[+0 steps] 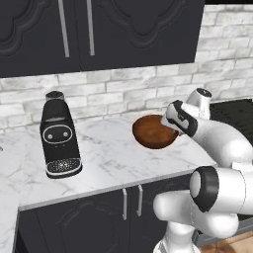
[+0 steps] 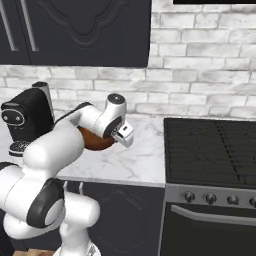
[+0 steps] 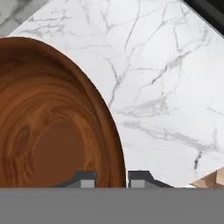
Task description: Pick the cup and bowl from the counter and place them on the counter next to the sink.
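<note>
my gripper [image 3: 111,178] pinched narrow on bowl [image 3: 52,118] rim, bowl tilted above desk [image 1: 108,158]. carry step; next, move toward sink side, set down flat.

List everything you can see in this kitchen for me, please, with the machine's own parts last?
bowl: one, reddish-brown wood, lifted and tilted above the counter, rim between the hand's fingertips.
coffee machine: one, black, on the counter, left of the bowl.
counter: one, white marble, grey veins.
stovetop: one, black, right of the counter.
cabinets: dark, above and below the counter.
brick wall: whitish-grey, behind.
arm: one, white, dark joints.
hand: one, shut on the bowl rim.
</note>
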{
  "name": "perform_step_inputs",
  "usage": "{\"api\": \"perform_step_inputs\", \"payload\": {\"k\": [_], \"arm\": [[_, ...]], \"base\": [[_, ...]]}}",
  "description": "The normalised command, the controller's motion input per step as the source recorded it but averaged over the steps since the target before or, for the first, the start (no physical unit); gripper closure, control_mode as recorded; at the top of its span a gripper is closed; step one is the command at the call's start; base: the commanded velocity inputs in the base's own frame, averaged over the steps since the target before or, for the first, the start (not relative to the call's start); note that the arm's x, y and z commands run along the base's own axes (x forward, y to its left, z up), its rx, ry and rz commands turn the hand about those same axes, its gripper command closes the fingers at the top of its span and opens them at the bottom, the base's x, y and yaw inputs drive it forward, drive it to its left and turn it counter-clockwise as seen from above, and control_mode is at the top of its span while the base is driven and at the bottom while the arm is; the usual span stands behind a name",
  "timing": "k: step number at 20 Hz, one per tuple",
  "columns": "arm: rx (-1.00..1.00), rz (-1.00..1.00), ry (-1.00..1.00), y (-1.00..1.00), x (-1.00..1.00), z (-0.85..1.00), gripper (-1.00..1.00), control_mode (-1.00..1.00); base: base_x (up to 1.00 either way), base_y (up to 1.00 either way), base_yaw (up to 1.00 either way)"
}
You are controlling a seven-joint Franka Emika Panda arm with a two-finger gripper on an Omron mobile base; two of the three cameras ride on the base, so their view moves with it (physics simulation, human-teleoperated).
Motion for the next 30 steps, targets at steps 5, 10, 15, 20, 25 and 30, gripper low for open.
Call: {"api": "perform_step_inputs", "payload": {"k": [5, 10, 15, 20, 25, 30], "arm": [[0.00, 0.00, 0.00, 0.01, -0.72, 0.36, 1.00, -1.00], [0.00, 0.06, -0.01, 0.22, -0.73, 0.27, 1.00, -1.00], [-0.01, 0.13, 0.00, 0.27, -0.45, 0.29, 1.00, -1.00], [0.00, 0.05, 0.06, 0.18, -0.36, 0.36, 1.00, -1.00], [0.00, 0.03, 0.12, 0.14, -0.31, 0.32, 1.00, -1.00], [0.00, 0.00, 0.16, 0.01, -0.37, 0.18, 1.00, -1.00]], "base": [[0.00, 0.00, 0.00], [0.00, 0.00, 0.00], [0.00, 0.00, 0.00], [0.00, 0.00, 0.00], [0.00, 0.00, 0.00], [0.00, 0.00, 0.00]]}}
